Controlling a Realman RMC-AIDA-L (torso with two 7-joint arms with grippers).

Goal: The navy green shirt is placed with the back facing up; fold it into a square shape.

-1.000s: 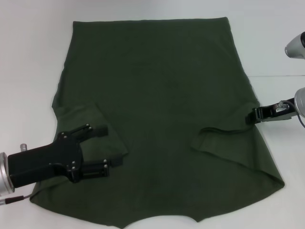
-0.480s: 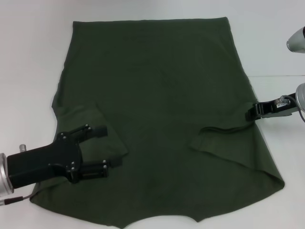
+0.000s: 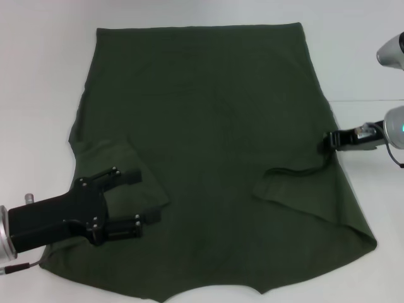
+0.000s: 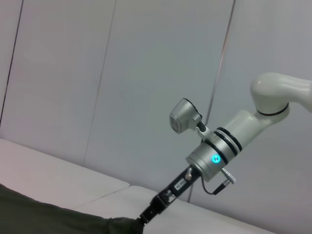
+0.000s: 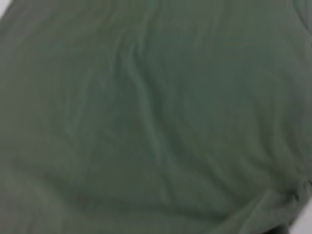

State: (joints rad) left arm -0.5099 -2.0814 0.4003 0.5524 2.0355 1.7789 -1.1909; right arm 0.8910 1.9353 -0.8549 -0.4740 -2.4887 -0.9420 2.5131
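Note:
The navy green shirt point(image 3: 208, 126) lies flat and back-up on the white table, with both sleeves folded inward over its body. My left gripper point(image 3: 141, 197) hovers open over the folded left sleeve point(image 3: 126, 164) near the shirt's lower left, with nothing between its fingers. My right gripper point(image 3: 329, 140) sits at the shirt's right edge, just beyond the folded right sleeve point(image 3: 303, 189). The left wrist view shows a strip of shirt point(image 4: 53, 219) with the right arm's tip point(image 4: 148, 214) touching its edge. Wrinkled shirt fabric point(image 5: 146, 117) fills the right wrist view.
White table point(image 3: 38, 95) surrounds the shirt on the left, far and right sides. The shirt's collar edge point(image 3: 214, 291) reaches the near edge of the view. A pale panelled wall point(image 4: 122, 73) stands behind the table.
My right gripper has moved along the shirt's right edge, farther from me and slightly inward. My left gripper has stayed in place. The shirt has not shifted.

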